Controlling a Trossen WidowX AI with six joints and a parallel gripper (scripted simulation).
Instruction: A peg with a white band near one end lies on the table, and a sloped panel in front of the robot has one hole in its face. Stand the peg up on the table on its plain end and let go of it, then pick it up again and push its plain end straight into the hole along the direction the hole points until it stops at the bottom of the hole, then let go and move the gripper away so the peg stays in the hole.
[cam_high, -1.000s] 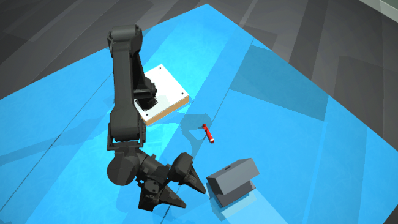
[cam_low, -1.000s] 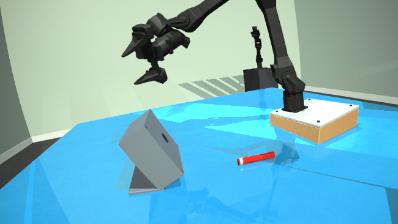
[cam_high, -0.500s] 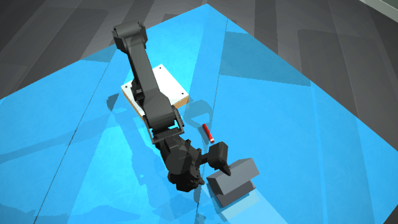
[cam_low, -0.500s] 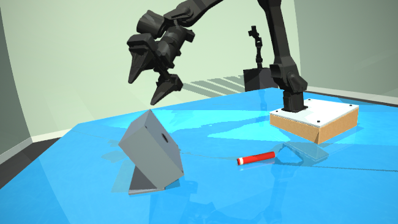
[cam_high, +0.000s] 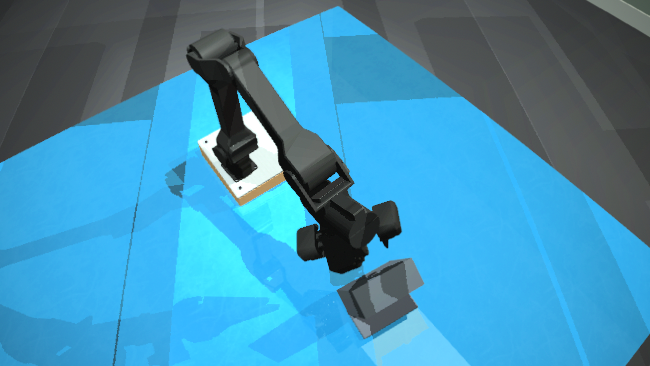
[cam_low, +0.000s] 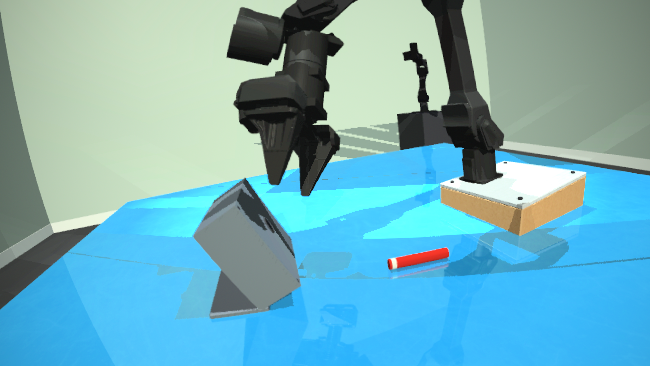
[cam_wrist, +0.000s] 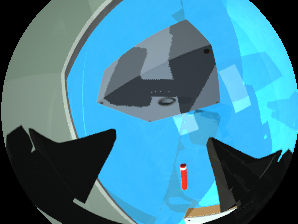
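Above the worktop (cam_high: 450, 200) (cam_low: 350, 320) (cam_wrist: 145, 145), pincer (cam_low: 290, 189) (cam_wrist: 162, 139) spread, empty | step: likely first pickup | red peg (cam_low: 419, 258) (cam_wrist: 184, 179) lay flat | next: align over peg, descend

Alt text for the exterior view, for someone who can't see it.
Open black gripper hangs above the table, near a gray sloped panel. A red peg lies on the blue table, its white-banded end toward the panel. Behind, the arm stands on a white-topped base.
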